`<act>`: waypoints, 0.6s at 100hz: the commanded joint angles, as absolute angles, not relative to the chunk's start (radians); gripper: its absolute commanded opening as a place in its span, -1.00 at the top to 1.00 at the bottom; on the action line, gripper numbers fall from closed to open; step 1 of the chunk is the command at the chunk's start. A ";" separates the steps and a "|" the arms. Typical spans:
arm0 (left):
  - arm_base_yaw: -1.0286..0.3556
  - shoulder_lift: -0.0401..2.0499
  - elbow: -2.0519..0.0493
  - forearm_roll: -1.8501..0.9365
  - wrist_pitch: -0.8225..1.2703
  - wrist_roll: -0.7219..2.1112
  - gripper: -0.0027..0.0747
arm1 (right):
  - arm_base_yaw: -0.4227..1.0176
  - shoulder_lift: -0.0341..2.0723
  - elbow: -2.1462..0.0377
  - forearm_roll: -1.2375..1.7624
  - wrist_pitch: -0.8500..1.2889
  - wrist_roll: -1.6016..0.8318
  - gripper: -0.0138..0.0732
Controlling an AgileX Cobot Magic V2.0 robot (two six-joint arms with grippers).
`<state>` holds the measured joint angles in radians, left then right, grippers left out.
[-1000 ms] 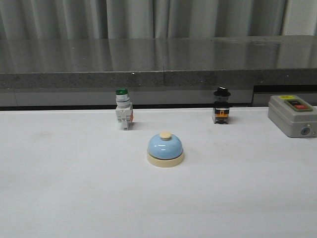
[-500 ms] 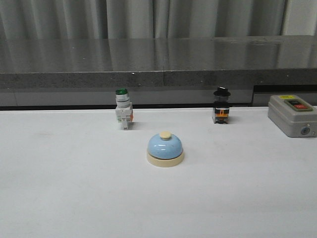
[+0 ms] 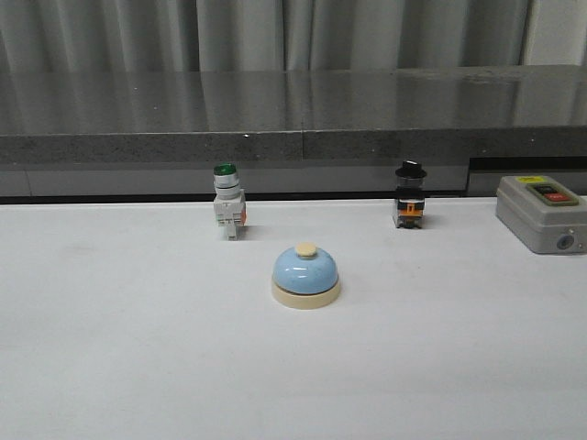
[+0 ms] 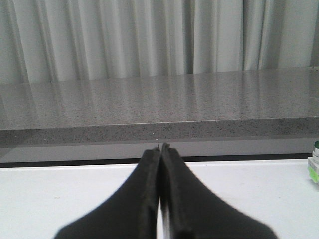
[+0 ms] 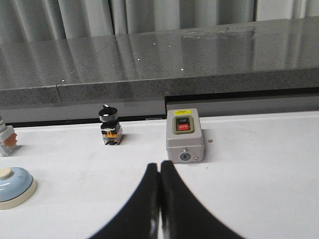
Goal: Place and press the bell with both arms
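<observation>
The light-blue dome bell (image 3: pixel 305 274) with cream base and cream knob stands upright on the white table (image 3: pixel 138 348), near the middle. It also shows at the edge of the right wrist view (image 5: pixel 12 185). Neither arm shows in the front view. My left gripper (image 4: pixel 160 148) is shut and empty, above the table and facing the grey ledge; the bell is out of its view. My right gripper (image 5: pixel 159 165) is shut and empty, in front of the grey box, with the bell off to one side of it.
A green-capped white push-button switch (image 3: pixel 227 203) stands behind the bell to the left. A black-capped switch (image 3: pixel 410 196) stands behind it to the right. A grey box with red and black buttons (image 3: pixel 539 213) sits at far right. A grey stone ledge (image 3: pixel 293 119) runs along the back.
</observation>
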<state>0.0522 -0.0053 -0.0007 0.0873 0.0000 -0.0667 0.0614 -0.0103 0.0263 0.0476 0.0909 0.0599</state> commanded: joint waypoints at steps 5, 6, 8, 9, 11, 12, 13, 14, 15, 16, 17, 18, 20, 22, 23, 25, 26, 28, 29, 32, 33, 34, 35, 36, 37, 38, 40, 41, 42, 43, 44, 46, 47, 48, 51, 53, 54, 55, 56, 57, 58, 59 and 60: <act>0.054 -0.033 0.043 0.079 -0.083 -0.072 0.98 | 0.055 -0.030 0.012 0.046 0.010 0.047 0.82; 0.054 -0.033 0.043 0.079 -0.083 -0.072 0.98 | 0.055 -0.030 0.012 0.046 0.010 0.047 0.82; 0.054 -0.033 0.043 0.079 -0.083 -0.072 0.98 | 0.055 -0.030 0.012 0.046 0.010 0.047 0.82; 0.054 -0.033 0.043 0.079 -0.083 -0.072 0.98 | 0.055 -0.030 0.012 0.046 0.010 0.047 0.82; 0.054 -0.033 0.043 0.079 -0.083 -0.072 0.98 | 0.055 -0.030 0.012 0.046 0.010 0.047 0.82; 0.054 -0.033 0.043 0.079 -0.083 -0.072 0.98 | 0.055 -0.030 0.012 0.046 0.010 0.047 0.82; 0.054 -0.033 0.043 0.079 -0.083 -0.072 0.98 | 0.055 -0.030 0.012 0.046 0.010 0.047 0.82; 0.054 -0.033 0.043 0.079 -0.083 -0.072 0.98 | 0.055 -0.030 0.012 0.046 0.010 0.047 0.82; 0.054 -0.033 0.043 0.079 -0.083 -0.072 0.98 | 0.055 -0.030 0.012 0.046 0.010 0.047 0.82; 0.054 -0.033 0.043 0.079 -0.083 -0.072 0.98 | 0.055 -0.030 0.012 0.046 0.010 0.047 0.82; 0.054 -0.033 0.043 0.079 -0.083 -0.072 0.98 | 0.055 -0.030 0.012 0.046 0.010 0.047 0.82; 0.054 -0.033 0.043 0.079 -0.083 -0.072 0.98 | 0.055 -0.030 0.012 0.046 0.010 0.047 0.82; 0.054 -0.033 0.043 0.079 -0.083 -0.072 0.98 | 0.055 -0.030 0.012 0.046 0.010 0.047 0.82; 0.054 -0.033 0.043 0.079 -0.083 -0.072 0.98 | 0.055 -0.030 0.012 0.046 0.010 0.047 0.82; 0.054 -0.033 0.043 0.079 -0.083 -0.072 0.98 | 0.055 -0.030 0.012 0.046 0.010 0.047 0.82; 0.054 -0.033 0.043 0.079 -0.083 -0.072 0.98 | 0.055 -0.030 0.012 0.046 0.010 0.047 0.82; 0.054 -0.033 0.043 0.079 -0.083 -0.072 0.98 | 0.055 -0.030 0.012 0.046 0.010 0.047 0.82; 0.054 -0.033 0.043 0.079 -0.083 -0.072 0.98 | 0.055 -0.030 0.012 0.046 0.010 0.047 0.82; 0.054 -0.033 0.043 0.079 -0.083 -0.072 0.98 | 0.055 -0.030 0.012 0.046 0.010 0.047 0.82; 0.054 -0.033 0.043 0.079 -0.083 -0.072 0.98 | 0.055 -0.030 0.012 0.046 0.010 0.047 0.82; 0.054 -0.033 0.043 0.079 -0.083 -0.072 0.98 | 0.055 -0.030 0.012 0.046 0.010 0.047 0.82; 0.054 -0.033 0.043 0.079 -0.083 -0.072 0.98 | 0.055 -0.030 0.012 0.046 0.010 0.047 0.82; 0.054 -0.033 0.043 0.079 -0.083 -0.072 0.98 | 0.055 -0.030 0.012 0.046 0.010 0.047 0.82; 0.054 -0.033 0.043 0.079 -0.083 -0.072 0.98 | 0.055 -0.030 0.012 0.046 0.010 0.047 0.82; 0.054 -0.033 0.043 0.079 -0.083 -0.072 0.98 | 0.055 -0.030 0.012 0.046 0.010 0.047 0.82; 0.054 -0.033 0.043 0.079 -0.083 -0.072 0.98 | 0.055 -0.030 0.012 0.046 0.010 0.047 0.82; 0.054 -0.033 0.043 0.079 -0.083 -0.072 0.98 | 0.055 -0.030 0.012 0.046 0.010 0.047 0.82; 0.054 -0.033 0.043 0.079 -0.083 -0.072 0.98 | 0.055 -0.030 0.012 0.046 0.010 0.047 0.82; 0.054 -0.033 0.043 0.079 -0.083 -0.072 0.98 | 0.055 -0.030 0.012 0.046 0.009 0.047 0.82; 0.054 -0.033 0.043 0.079 -0.083 -0.072 0.98 | 0.055 -0.030 0.012 0.046 0.009 0.047 0.82; 0.054 -0.033 0.043 0.079 -0.083 -0.072 0.98 | 0.055 -0.030 0.012 0.046 0.006 0.047 0.82; 0.054 -0.033 0.043 0.079 -0.083 -0.072 0.98 | 0.055 -0.030 0.012 0.046 0.006 0.047 0.82; 0.054 -0.033 0.043 0.079 -0.083 -0.072 0.98 | 0.055 -0.030 0.012 0.046 0.006 0.047 0.82; 0.054 -0.033 0.043 0.079 -0.083 -0.072 0.98 | 0.055 -0.030 0.012 0.046 -0.009 0.047 0.82; 0.054 -0.033 0.043 0.079 -0.083 -0.072 0.98 | 0.055 -0.030 0.012 0.046 -0.033 0.047 0.82; 0.054 -0.033 0.043 0.079 -0.083 -0.072 0.98 | 0.055 -0.030 0.012 0.046 -0.042 0.047 0.82; 0.054 -0.033 0.043 0.079 -0.083 -0.072 0.98 | 0.055 -0.030 0.011 0.046 -0.047 0.047 0.82; 0.054 -0.033 0.043 0.079 -0.083 -0.072 0.98 | 0.055 -0.030 0.011 0.046 -0.056 0.047 0.82; 0.054 -0.033 0.043 0.079 -0.083 -0.072 0.98 | 0.055 -0.030 0.011 0.046 -0.065 0.047 0.82; 0.054 -0.033 0.043 0.079 -0.083 -0.072 0.98 | 0.055 -0.030 0.011 0.046 -0.069 0.047 0.82; 0.054 -0.033 0.043 0.079 -0.083 -0.072 0.98 | 0.055 -0.030 0.011 0.046 -0.078 0.047 0.82; 0.054 -0.033 0.043 0.079 -0.083 -0.072 0.98 | 0.055 -0.030 0.011 0.046 -0.082 0.047 0.82; 0.054 -0.033 0.043 0.079 -0.083 -0.072 0.98 | 0.056 -0.030 0.010 0.046 -0.086 0.047 0.82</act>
<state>0.0522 -0.0053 -0.0007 0.0873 0.0000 -0.0667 0.0614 -0.0103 0.0263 0.0476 0.0537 0.0599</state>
